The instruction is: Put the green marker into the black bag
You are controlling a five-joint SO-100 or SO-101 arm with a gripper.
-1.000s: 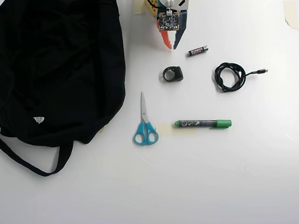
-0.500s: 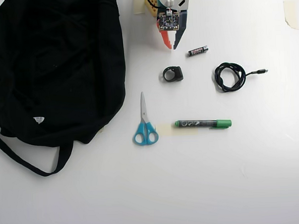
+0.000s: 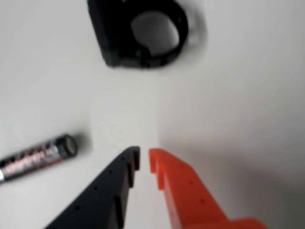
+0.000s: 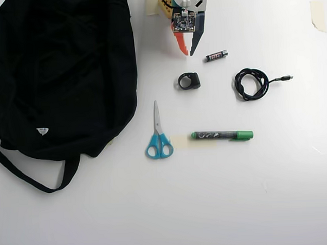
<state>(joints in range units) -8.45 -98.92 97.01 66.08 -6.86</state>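
Black bag [image 4: 63, 72] sprawled over the upper left of the white surface [image 4: 237, 195] in the overhead view, mouth not visible, nothing seen going in, long strap [image 4: 24, 174] trailing off its lower edge. Green marker [image 4: 222, 135] lying flat right of centre, well apart from the bag, green cap pointing right, a strip of pale tape [image 4: 180, 141] just beside its left end. Blue-handled scissors [image 4: 158, 138] between marker and bag, blades pointing up. Claw [image 4: 185, 49] up at the top edge, tips pointing down the view, orange finger [image 3: 186, 191] and black finger [image 3: 107, 191] almost together with only a thin gap, gripping nothing, touching nothing. Battery [image 4: 216, 55] just right of the tips, small black ring-shaped part [image 4: 189, 81] near below them; coiled black cable [image 4: 252, 84] further right. Wrist view blurred, ring part ahead, battery at left.
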